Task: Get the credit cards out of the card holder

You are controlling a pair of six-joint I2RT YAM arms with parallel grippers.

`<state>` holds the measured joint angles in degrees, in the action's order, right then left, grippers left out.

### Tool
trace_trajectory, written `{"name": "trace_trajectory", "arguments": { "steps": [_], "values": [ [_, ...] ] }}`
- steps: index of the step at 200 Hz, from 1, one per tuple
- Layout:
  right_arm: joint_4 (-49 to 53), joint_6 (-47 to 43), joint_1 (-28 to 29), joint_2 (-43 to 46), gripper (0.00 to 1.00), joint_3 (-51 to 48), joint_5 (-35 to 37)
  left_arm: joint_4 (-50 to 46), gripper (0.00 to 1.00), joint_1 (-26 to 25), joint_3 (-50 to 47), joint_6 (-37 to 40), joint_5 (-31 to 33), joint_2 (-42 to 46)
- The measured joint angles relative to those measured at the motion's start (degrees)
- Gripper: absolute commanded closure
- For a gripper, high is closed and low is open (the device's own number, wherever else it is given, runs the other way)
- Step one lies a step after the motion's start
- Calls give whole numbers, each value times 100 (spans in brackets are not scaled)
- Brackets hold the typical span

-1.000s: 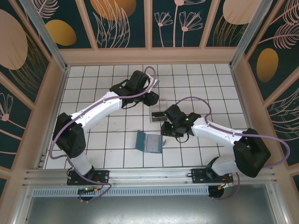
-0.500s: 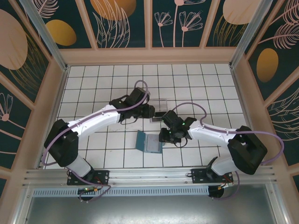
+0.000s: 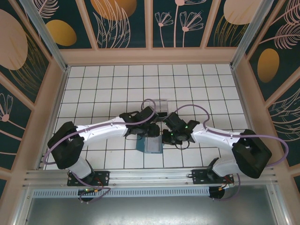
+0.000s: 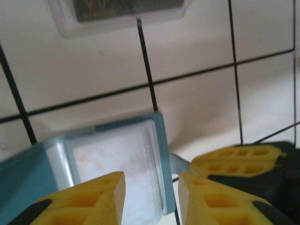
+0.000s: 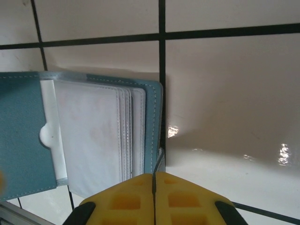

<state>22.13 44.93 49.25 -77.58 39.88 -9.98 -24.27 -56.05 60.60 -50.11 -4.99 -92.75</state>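
L gripper (image 4: pixel 152 187) hovers over the open card holder (image 5: pixel 23 136), jaws apart, nothing between. R gripper (image 5: pixel 154 180) pressed closed at its edge, poss. nipping the cover.

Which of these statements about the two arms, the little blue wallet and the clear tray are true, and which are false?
1. The card holder lies open on the tiled table. True.
2. The right gripper is spread wide. False: its fingers are pressed together, at the holder's edge.
3. A clear tray beyond the holder has a dark card in it. True.
4. The left gripper is shut tight. False: a gap shows between its fingers, above the holder.
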Motion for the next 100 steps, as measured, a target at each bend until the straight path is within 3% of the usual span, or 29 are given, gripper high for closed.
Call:
{"name": "trace_trajectory", "arguments": {
  "steps": [40,100],
  "values": [
    [-238,109,4,138,100,-160,-17,-304,60,-282,42,-87,61,-203],
    [-442,258,4,258,100,-321,-70,-424,56,-299,46,-146,79,-343]
  ]
}}
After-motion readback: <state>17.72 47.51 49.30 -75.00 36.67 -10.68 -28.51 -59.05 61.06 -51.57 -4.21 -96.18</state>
